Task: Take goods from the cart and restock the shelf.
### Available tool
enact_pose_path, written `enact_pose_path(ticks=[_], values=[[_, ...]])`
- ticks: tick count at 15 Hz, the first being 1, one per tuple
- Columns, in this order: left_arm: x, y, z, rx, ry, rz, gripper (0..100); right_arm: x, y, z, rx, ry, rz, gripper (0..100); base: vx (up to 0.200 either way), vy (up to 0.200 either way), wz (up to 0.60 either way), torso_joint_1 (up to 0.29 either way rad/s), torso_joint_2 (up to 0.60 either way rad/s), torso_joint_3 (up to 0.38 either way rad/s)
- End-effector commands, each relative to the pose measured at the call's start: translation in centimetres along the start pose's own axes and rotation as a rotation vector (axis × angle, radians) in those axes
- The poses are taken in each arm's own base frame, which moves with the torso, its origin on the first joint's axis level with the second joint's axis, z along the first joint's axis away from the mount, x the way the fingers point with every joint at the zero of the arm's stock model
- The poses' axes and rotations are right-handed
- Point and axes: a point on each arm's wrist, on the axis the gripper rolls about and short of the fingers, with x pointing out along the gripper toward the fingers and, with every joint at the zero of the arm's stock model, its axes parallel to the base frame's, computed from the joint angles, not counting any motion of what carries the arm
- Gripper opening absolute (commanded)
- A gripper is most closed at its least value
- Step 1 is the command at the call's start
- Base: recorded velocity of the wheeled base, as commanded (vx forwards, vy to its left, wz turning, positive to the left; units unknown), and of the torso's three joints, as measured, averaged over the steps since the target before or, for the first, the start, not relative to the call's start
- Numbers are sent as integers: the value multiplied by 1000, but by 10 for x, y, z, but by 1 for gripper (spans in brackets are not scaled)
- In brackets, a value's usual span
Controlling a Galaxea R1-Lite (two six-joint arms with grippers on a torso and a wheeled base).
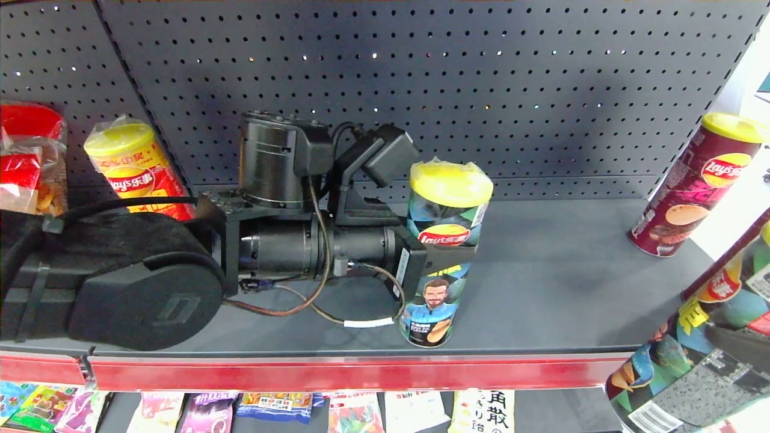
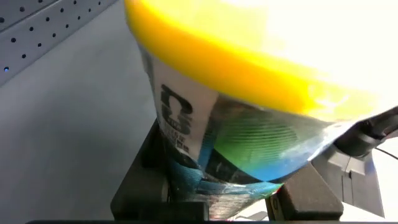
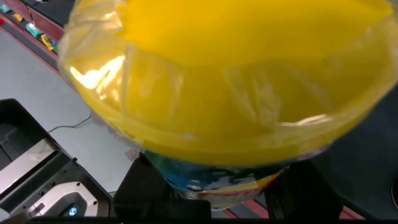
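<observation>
- Clamped in left gripper (image 1: 436, 258): yellow-lidded blue cardboard tube (image 1: 430, 310), upright by grey shelf's (image 1: 571, 288) front edge.
- Gripped by right gripper (image 3: 224, 196): second tube (image 3: 236, 93).
- Release once flat; withdraw straight.

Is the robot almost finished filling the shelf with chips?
Partly. A red can and a maroon can sit on the shelf. The left gripper holds a blue can upright there, not yet released. The right gripper holds a second can off the shelf.

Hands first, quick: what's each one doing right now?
Left hand: closed on the blue-green yellow-lidded chip tube, upright on the grey metal shelf.
Right hand: closed on another yellow-lidded multicoloured chip tube.
</observation>
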Motion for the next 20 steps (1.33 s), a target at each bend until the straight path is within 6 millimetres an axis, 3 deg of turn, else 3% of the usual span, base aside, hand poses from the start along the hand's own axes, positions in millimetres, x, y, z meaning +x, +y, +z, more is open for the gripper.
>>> enact_pose_path(ticks=[1,2,5,9,13,20], values=[[0,-3,-3,-16,10,-8,0,1,0,1,0,1,1,0,0,0,0,0,0,0],[0,-3,-2,-19,9,-8,100,1,0,1,0,1,1,0,0,0,0,0,0,0],[0,-3,-3,-20,9,-10,100,2,-1,1,1,4,1,0,0,0,0,0,0,0],[-13,-8,-11,-33,33,-10,100,25,-8,15,8,48,9,0,0,0,0,0,0,0],[-44,-17,-23,-45,51,13,100,79,-26,48,-3,17,7,0,0,0,0,0,0,0],[-97,-27,-47,-72,72,102,100,155,-40,69,-14,36,47,0,0,0,0,0,0,0]])
